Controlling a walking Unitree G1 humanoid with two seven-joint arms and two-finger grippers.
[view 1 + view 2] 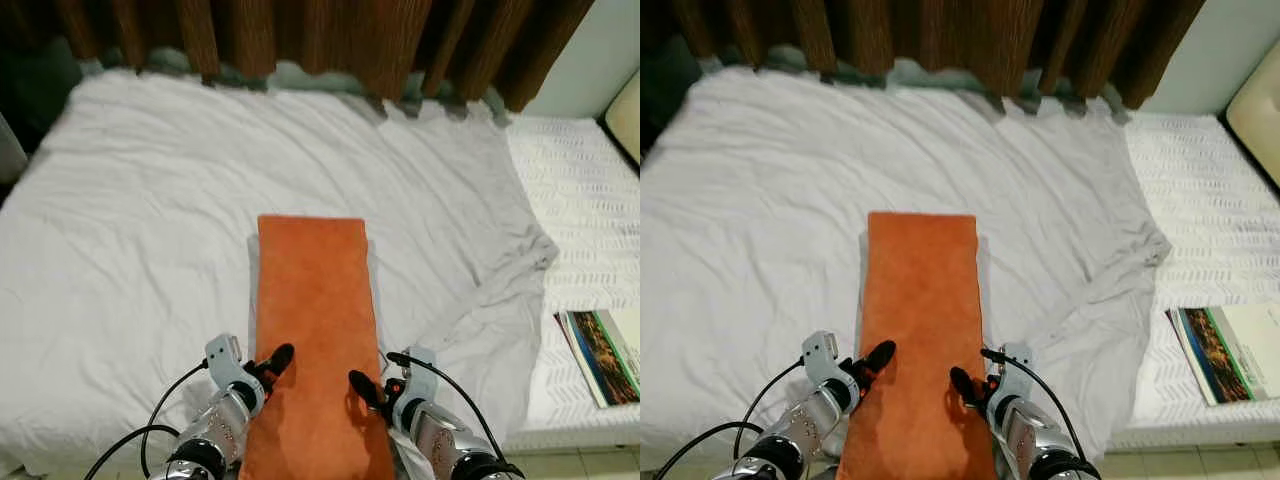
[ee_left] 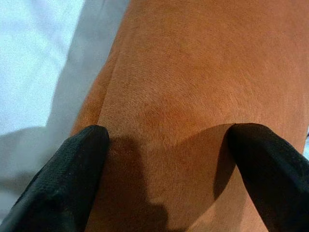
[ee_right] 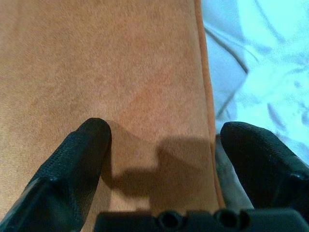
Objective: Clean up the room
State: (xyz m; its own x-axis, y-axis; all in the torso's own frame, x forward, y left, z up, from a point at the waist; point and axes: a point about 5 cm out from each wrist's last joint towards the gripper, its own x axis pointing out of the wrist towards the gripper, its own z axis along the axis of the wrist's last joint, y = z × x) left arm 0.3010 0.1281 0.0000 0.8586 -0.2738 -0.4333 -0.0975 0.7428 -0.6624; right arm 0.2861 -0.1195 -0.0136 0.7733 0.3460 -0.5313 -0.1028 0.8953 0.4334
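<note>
A wide bed covered by a rumpled white sheet (image 1: 150, 220) takes up most of the head views, with dark brown pleated curtains (image 1: 300, 35) hanging along its far edge. On the left, the silver left arm reaches up from the near edge of the bed, and the left pincer (image 1: 277, 362) sits at the left border of a long orange-brown suede-like cushion (image 1: 315, 330). In the left wrist view its two black fingers (image 2: 72, 169) stand wide apart, spread over the cushion's surface with nothing pinched between them; the white sheet lies just beside the cushion's edge there.

The orange cushion lies flat in the middle of the bed, a narrow rectangle running lengthwise from the near edge of the bed, between the two arms, toward the curtains, its far end squared off on the sheet.

To its right, the right pincer (image 1: 362, 387) hovers over the cushion near its right border. The right wrist view shows its black fingers (image 3: 72, 159) also parted, one over the cushion and the other beyond the cushion's stitched edge, above the sheet; it grips nothing.

Further right the loose sheet ends in a draped corner, baring a white textured mattress cover (image 1: 580, 200). On that cover, near the right edge, lies a thin magazine with a colourful cover (image 1: 600, 355).
</note>
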